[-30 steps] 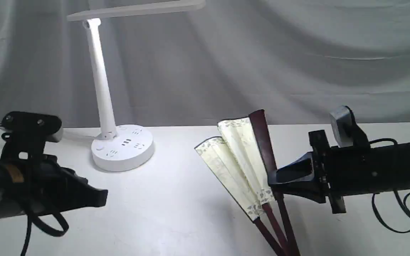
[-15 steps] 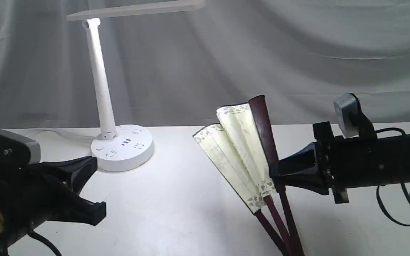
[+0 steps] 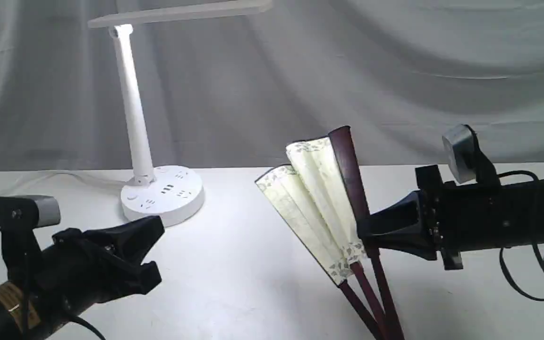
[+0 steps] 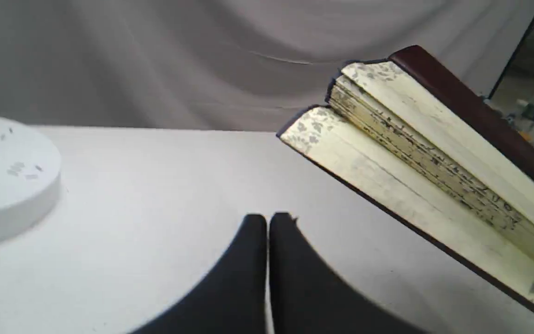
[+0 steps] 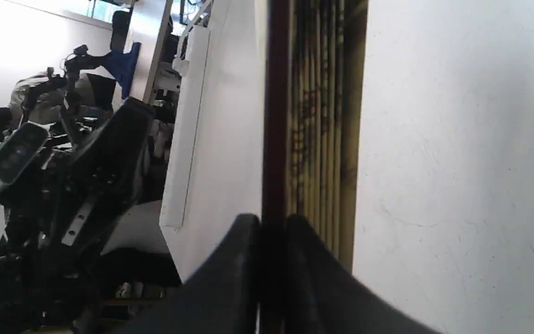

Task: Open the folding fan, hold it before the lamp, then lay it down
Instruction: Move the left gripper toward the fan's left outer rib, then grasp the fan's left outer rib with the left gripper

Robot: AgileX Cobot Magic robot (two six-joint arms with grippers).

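Exterior view: the large paper folding fan [image 3: 317, 203], with a cream pleated leaf and dark maroon wooden ribs, is seen right of the middle. It is only partly spread and is raised at a slant over the white table [image 3: 234, 288], well apart from the white plastic desk lamp [image 3: 135, 123]. Its outer rib [image 3: 347, 174] is pinched by the right gripper [image 3: 364, 233]. The left gripper [image 3: 147, 255] hangs low near the lamp's base and carries nothing.

Left wrist view: the left gripper [image 4: 268, 222] is shown with jaws pressed together and empty. The folding fan [image 4: 415, 153] lies ahead, apart from it.

Right wrist view: the right gripper [image 5: 274, 222] is clamped narrowly on the outer rib [image 5: 276, 116].

The fan is judged to be light, with stiff ribs and thin paper that is easily torn. Hold should be taken on the free outer rib, never on the leaf. The smooth wood may slip.
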